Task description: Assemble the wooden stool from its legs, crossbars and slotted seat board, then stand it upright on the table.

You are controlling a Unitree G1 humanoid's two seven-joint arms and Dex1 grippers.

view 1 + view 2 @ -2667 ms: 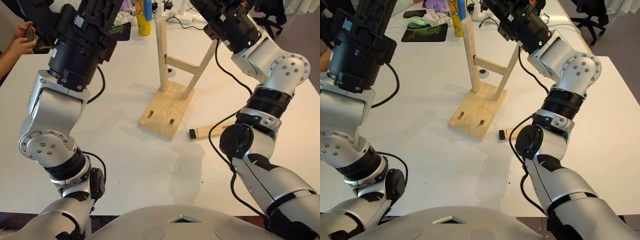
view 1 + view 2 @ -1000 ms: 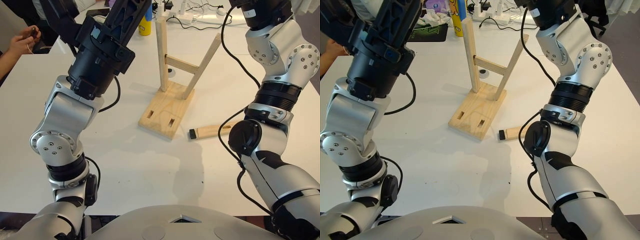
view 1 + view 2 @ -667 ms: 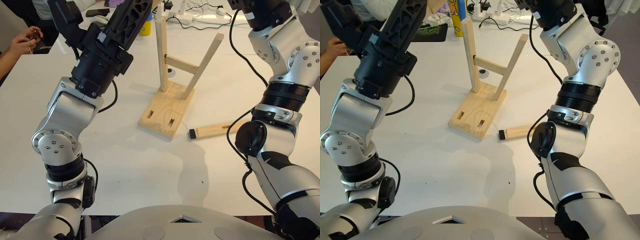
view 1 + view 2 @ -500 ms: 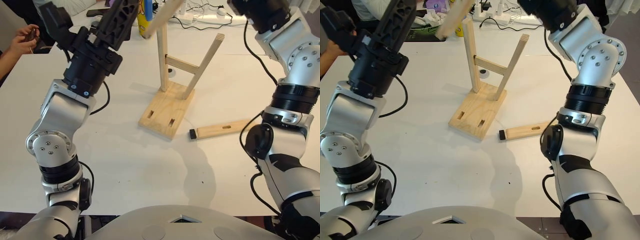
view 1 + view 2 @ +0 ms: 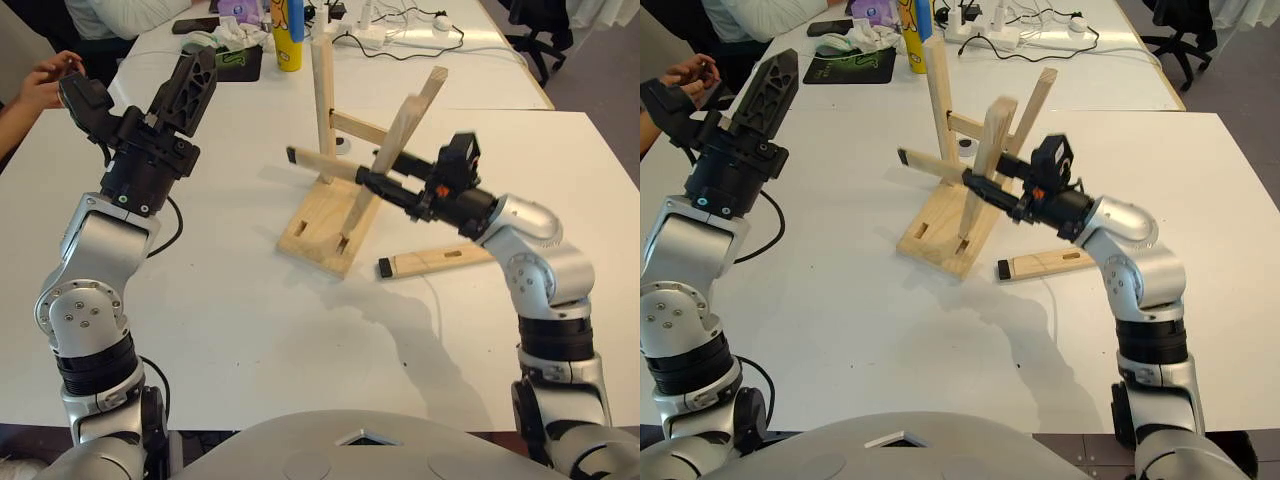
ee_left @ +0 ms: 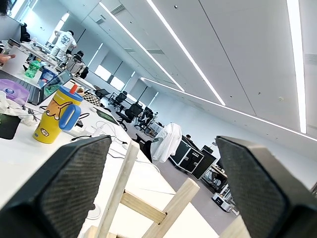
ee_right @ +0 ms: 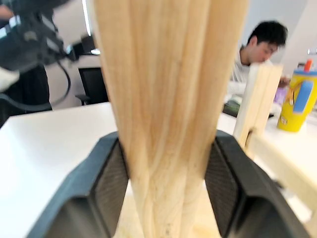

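Head view: the right gripper [image 5: 372,185] is clamping a leg [image 5: 355,215], its foot sitting at the seat board's [image 5: 305,238] slot. The left gripper [image 5: 140,80] is hovering wide open, empty.

Left wrist: pads [image 6: 69,188] gaping apart.

Right wrist: fingers [image 7: 106,183] squeezing wood. Best pressing straight along the slot, no twisting.

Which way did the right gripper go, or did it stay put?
Yes. The right gripper came down from high up toward the seat board, shut on a leg.
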